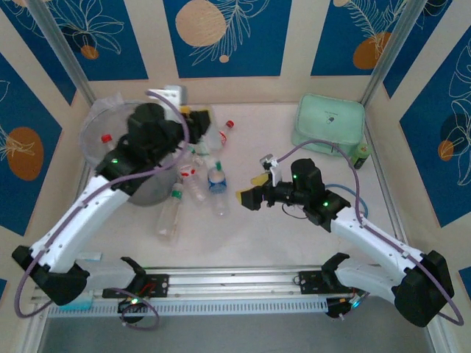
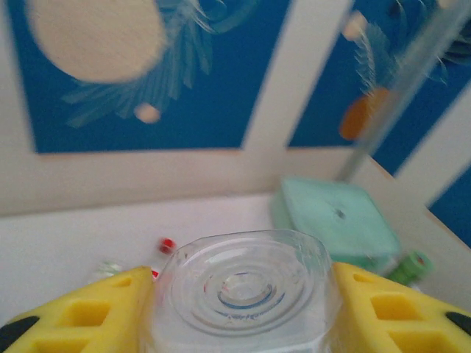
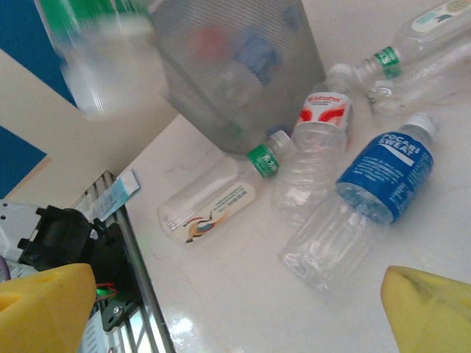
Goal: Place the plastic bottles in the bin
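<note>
We have the left gripper (image 2: 244,312) clamped on a clear bottle (image 2: 246,283). Its ribbed base faces the wrist camera, and the yellow fingers (image 2: 81,316) touch it on both sides. From above, that arm reaches to the back left, with its wrist by the right side of the bin (image 1: 90,129).

The bin stands at the back left of the table (image 1: 294,243). We see a red-capped bottle (image 1: 107,140) inside its rim.

The right gripper (image 3: 235,323) is spread wide with nothing between its fingers. It hovers mid-table, facing left toward the loose bottles. Lying in front of it:
- a blue-label bottle (image 3: 368,195)
- a red-label bottle (image 3: 318,136) just beside it
- a green-cap bottle (image 3: 210,202) near the bin's mesh wall

More bottles lie behind those.

A blurred bottle (image 3: 96,59) shows at the upper left of the right wrist view. It's the one in our left gripper, held up clear of the table.

The mint case (image 1: 330,121) is at the back right, well apart from the bin, with the green can (image 1: 360,153) just beside it.
</note>
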Robot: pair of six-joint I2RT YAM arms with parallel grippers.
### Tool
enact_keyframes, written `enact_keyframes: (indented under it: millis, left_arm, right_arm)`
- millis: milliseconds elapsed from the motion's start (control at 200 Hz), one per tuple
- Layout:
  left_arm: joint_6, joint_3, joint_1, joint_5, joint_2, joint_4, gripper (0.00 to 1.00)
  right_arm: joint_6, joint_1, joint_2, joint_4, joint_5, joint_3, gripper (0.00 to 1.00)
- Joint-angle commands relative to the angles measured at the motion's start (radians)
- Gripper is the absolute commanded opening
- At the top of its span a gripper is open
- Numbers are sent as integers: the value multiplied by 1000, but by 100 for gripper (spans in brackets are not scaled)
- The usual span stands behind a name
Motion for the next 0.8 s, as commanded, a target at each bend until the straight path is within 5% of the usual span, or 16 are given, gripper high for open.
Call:
enact_keyframes:
  millis: [0,230,455,795]
  left_arm:
    - [61,71,99,-25,-61,-77,27]
    - [154,181,321,-61,-69,-184,0]
    - [221,195,482,-132,-24,-201,0]
    - [204,48,568,-28,55,-207,0]
  right_arm:
    - [0,-8,-11,-25,20,3,99]
    - [-3,-9,-22,-40,29,-8,99]
    - [-18,-9,-49,-73,39,-15,99]
    - [-20,-9,-53,-73,42,-35,100]
